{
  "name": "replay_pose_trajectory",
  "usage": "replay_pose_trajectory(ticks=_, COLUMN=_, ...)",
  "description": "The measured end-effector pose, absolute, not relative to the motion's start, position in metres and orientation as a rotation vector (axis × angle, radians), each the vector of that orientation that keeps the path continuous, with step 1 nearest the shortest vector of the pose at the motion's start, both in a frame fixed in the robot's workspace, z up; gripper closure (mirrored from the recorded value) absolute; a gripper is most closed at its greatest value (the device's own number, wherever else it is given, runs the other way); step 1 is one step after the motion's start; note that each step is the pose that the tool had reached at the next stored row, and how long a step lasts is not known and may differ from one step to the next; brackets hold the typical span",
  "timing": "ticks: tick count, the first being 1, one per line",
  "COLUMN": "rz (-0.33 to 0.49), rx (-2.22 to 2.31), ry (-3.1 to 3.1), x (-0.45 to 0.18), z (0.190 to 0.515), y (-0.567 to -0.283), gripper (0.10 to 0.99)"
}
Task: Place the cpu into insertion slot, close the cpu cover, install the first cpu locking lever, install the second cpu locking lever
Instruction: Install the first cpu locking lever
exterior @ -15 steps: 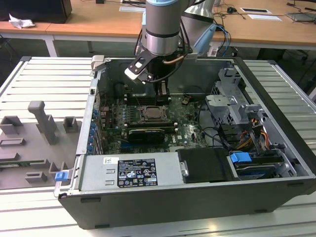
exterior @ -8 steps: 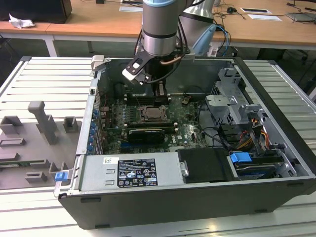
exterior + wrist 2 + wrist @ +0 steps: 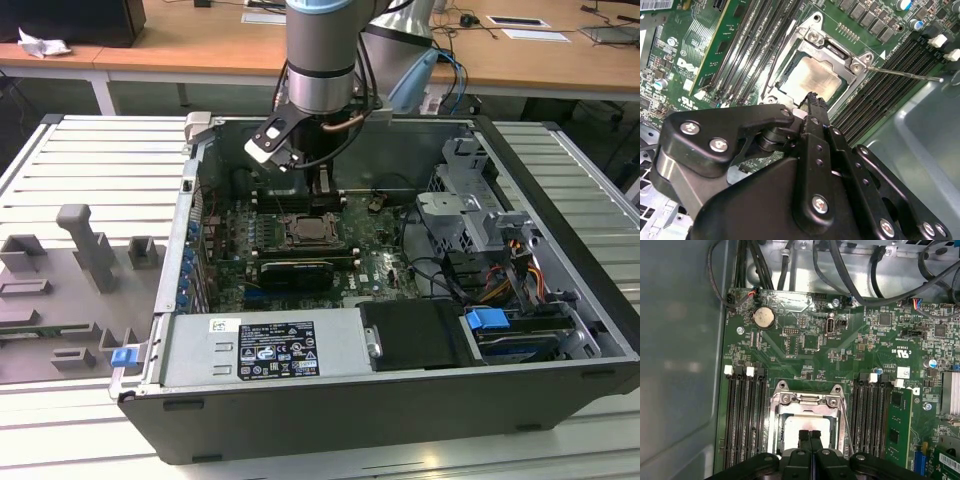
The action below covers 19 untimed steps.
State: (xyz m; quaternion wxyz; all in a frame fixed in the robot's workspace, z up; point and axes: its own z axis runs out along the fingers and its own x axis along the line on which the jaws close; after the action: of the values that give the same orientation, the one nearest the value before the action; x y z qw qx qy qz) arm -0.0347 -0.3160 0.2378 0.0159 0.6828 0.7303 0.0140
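Observation:
The cpu point(image 3: 810, 79) lies in the insertion slot point(image 3: 313, 232) on the green board, its pale metal top showing through the window of the cpu cover point(image 3: 834, 49), which lies flat around it. In the first wrist view the cpu point(image 3: 799, 424) and the cpu cover point(image 3: 805, 400) sit just beyond my fingertips. My gripper point(image 3: 813, 98) is shut with nothing between its fingers, its tip at the cpu's near edge. A thin metal locking lever point(image 3: 905, 74) sticks out from the socket over the memory slots; a second lever point(image 3: 846, 427) slants beside the socket.
Long black memory slots point(image 3: 745, 410) flank the socket on both sides, with a memory module point(image 3: 900, 415) fitted. The case wall point(image 3: 680, 365) rises close by. Cables point(image 3: 440, 270), drive cages point(image 3: 465, 205) and a black graphics card point(image 3: 295, 272) crowd the exterior view's right and front.

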Motion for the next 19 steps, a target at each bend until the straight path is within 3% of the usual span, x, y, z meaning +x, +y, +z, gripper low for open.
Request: replay_pose_trajectory(ticks=19, rz=0.043, rx=2.124, ry=2.271, x=-0.035, z=0.253, y=-0.316, gripper=0.98)
